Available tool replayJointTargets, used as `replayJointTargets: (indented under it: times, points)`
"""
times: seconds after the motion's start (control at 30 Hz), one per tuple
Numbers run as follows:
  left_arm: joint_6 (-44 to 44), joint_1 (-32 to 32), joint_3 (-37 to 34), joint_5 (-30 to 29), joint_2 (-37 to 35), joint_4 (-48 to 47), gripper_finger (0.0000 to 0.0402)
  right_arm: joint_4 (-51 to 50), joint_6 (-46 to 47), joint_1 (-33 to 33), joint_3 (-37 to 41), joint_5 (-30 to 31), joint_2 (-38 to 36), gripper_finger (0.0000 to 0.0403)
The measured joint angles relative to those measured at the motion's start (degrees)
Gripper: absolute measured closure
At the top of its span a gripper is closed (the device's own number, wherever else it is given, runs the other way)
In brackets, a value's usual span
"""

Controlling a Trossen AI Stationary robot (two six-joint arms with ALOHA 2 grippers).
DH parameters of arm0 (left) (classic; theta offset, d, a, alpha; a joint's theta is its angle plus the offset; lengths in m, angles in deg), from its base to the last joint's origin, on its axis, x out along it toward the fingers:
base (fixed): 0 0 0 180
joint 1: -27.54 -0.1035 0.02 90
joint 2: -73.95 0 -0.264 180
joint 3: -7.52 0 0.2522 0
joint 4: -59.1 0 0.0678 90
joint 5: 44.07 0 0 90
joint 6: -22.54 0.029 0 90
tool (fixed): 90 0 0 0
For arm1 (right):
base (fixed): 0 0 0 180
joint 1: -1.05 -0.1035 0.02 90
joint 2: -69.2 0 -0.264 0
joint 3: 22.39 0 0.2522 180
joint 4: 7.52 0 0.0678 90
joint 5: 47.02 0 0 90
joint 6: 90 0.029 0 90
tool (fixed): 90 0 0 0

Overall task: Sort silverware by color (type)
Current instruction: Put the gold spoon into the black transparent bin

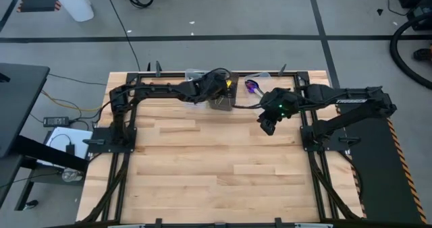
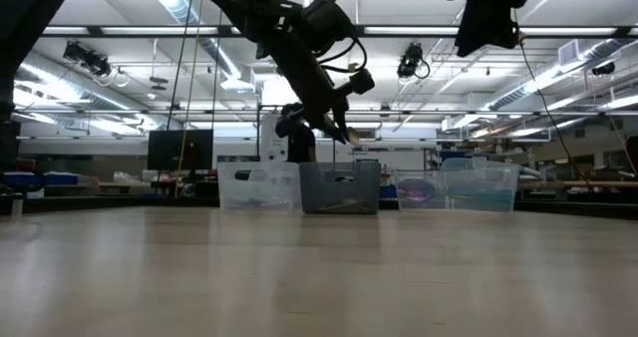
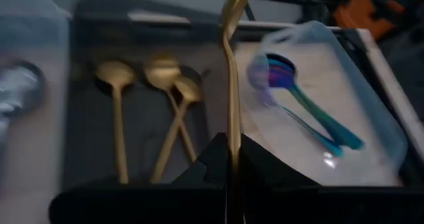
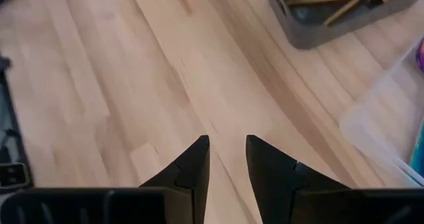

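The left gripper (image 3: 232, 177), clamped on a gold spoon (image 3: 231, 71) above the dark bin (image 3: 79, 118) at the table's far edge (right gripper (image 4: 227, 159) idle, fingers slightly apart), could drop it into the neighbouring clear bin (image 3: 377, 85) if released off-centre.

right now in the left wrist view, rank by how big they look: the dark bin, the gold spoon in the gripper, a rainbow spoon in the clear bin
1. dark bin, spans the most.
2. held gold spoon in the left gripper; it sits nearest the camera, so its size is exaggerated.
3. rainbow spoon, looks shortest.
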State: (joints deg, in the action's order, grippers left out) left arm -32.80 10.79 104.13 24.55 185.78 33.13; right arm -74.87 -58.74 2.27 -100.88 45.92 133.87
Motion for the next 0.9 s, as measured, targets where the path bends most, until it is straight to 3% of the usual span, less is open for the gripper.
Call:
replayJointTargets:
  times: [0.2, 0.4, 0.9]
  points:
    - [9.3, -0.5, 0.1, -5.0, 0.4, 0.1, 0.0377, -3.2, -0.7, 0.0, 0.0, 1.0, 1.9, 0.0293]
    - [18.9, -1.1, 0.0, -5.6, 3.6, 0.0, 0.0377, -4.1, -4.2, 0.1, 0.0, 3.0, 1.7, 0.0293]
    - [21.5, -1.5, 0.0, -5.7, 9.7, 2.0, 0.0377, -3.8, -10.8, 0.1, 0.0, 3.0, 1.8, 0.0293]
